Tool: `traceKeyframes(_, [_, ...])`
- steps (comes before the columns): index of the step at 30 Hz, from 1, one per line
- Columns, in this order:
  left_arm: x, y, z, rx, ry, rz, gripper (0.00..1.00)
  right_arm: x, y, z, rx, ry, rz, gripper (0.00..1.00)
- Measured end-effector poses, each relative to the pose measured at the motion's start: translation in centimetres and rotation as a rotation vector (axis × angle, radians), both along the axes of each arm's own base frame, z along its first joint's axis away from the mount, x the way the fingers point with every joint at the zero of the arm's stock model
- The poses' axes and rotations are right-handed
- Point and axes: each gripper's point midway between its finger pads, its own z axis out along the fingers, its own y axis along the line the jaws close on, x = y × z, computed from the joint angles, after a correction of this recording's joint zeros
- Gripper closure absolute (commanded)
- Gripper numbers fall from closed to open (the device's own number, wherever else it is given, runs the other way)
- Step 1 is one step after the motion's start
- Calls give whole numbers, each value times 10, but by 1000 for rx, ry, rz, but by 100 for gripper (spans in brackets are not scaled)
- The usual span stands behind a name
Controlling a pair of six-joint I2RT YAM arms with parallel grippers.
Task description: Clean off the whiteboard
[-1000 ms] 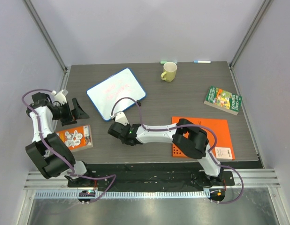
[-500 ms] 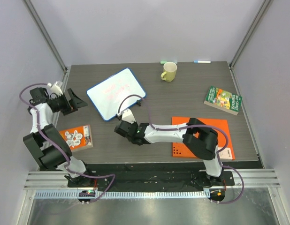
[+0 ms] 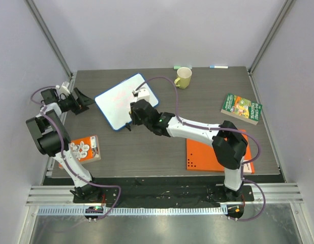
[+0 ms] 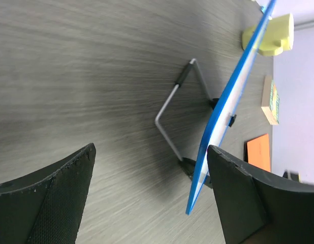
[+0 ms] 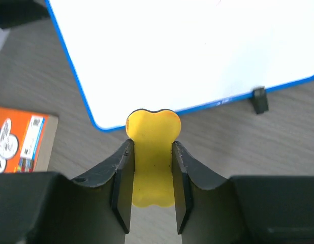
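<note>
The whiteboard (image 3: 119, 99), white with a blue rim and faint red marks, leans on a wire stand (image 4: 172, 114) at the back left of the table. In the left wrist view I see the whiteboard (image 4: 229, 104) edge-on. My left gripper (image 3: 82, 99) is open just left of the board, and the board's near corner lies between the left gripper's (image 4: 152, 190) fingers, close to the right one. My right gripper (image 3: 130, 118) hovers at the board's front edge. The right gripper (image 5: 152, 152) is shut on a yellow eraser (image 5: 153, 152), whose tip reaches the blue rim of the whiteboard (image 5: 187, 56).
A yellow mug (image 3: 183, 77) stands to the right of the board, with markers (image 3: 218, 66) at the back edge. A green book (image 3: 241, 108) lies at the right, an orange sheet (image 3: 218, 150) at the front right, an orange book (image 3: 83, 149) at the front left. Walls enclose both sides.
My left gripper has moved back and toward the board's left edge. My right arm has reached away from the front of the table, carrying the eraser up to the board's front edge.
</note>
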Motion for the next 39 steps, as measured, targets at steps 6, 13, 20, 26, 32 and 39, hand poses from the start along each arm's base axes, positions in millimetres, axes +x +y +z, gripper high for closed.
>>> traceKeyframes(6, [15, -23, 9, 1, -71, -64, 11, 41, -9, -3, 52, 2, -38, 99])
traceKeyframes(13, [24, -35, 12, -5, -106, -88, 21, 68, -7, -24, 42, 26, -51, 99])
traceKeyframes(20, [32, -41, 5, -39, -110, -109, 33, 84, 4, -22, 76, 20, -34, 99])
traceKeyframes(26, [29, -60, 4, -27, -140, -188, 40, 115, -7, -13, 121, -8, -67, 99])
traceKeyframes(32, [23, -74, 4, -4, -147, -263, 93, 149, -8, -10, 131, -53, -89, 99])
traceKeyframes(39, [0, -96, 38, -90, -181, -396, 100, 161, 5, -41, 73, -68, -58, 99])
